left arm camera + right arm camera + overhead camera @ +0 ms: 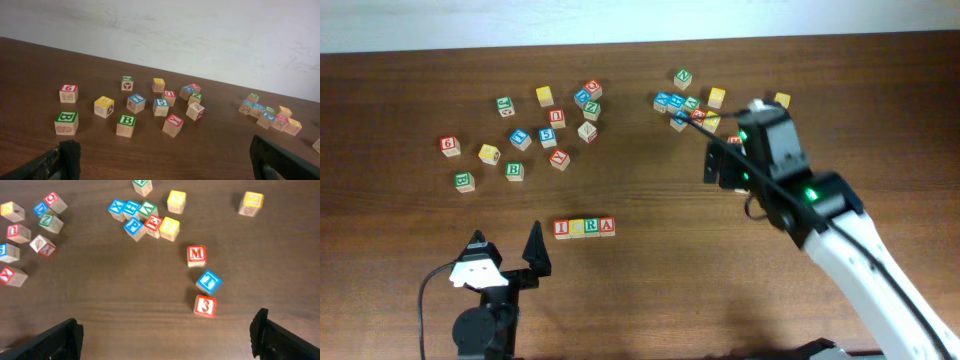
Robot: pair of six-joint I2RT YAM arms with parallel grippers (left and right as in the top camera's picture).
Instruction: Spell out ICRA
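Observation:
Four small wooden cubes stand in a tight row in the overhead view: the red-lettered I, the yellow-faced C, the green-lettered R and the red-lettered A. Neither wrist view shows this row. My left gripper stands open just left of and nearer than the row, with nothing between its fingers. My right gripper hangs open over the table to the upper right, far from the row. Bare wood lies between its fingers, and a red 3 cube sits just ahead.
Loose cubes lie scattered at the back left, among them a red 6 and green B cubes. A second cluster sits at the back right. A red M and a blue T lie near the right gripper.

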